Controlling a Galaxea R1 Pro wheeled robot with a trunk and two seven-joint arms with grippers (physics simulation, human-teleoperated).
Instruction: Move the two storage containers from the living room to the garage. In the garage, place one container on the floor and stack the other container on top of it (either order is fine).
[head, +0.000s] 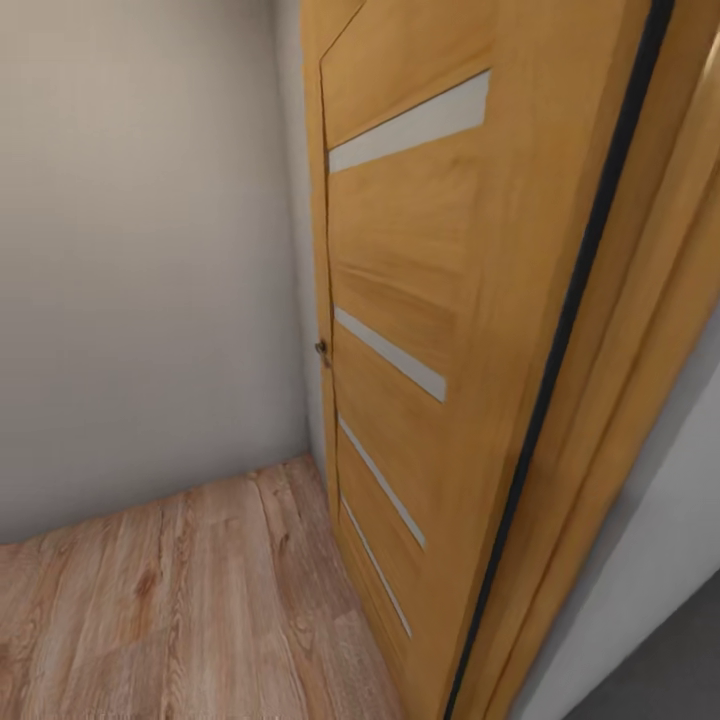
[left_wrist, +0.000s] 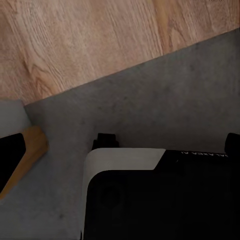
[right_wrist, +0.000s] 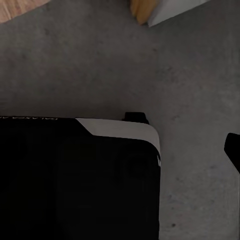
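Observation:
The two storage containers are out of view. In the left wrist view my left gripper (left_wrist: 120, 150) looks down at grey concrete floor (left_wrist: 165, 100); two dark fingertips show at the frame's side edges, with nothing between the fingers. My right gripper (right_wrist: 120, 150) hangs over the same concrete floor (right_wrist: 100, 65), with one dark fingertip (right_wrist: 233, 150) at the edge and nothing held. Both grippers appear open.
A light wooden door (head: 420, 300) with frosted glass strips stands open close ahead, its dark-edged frame (head: 570, 330) at the right. A plain pale wall (head: 140, 250) and wood plank flooring (head: 180, 600) lie left of it. My black-and-white base (left_wrist: 150, 200) shows under both wrists.

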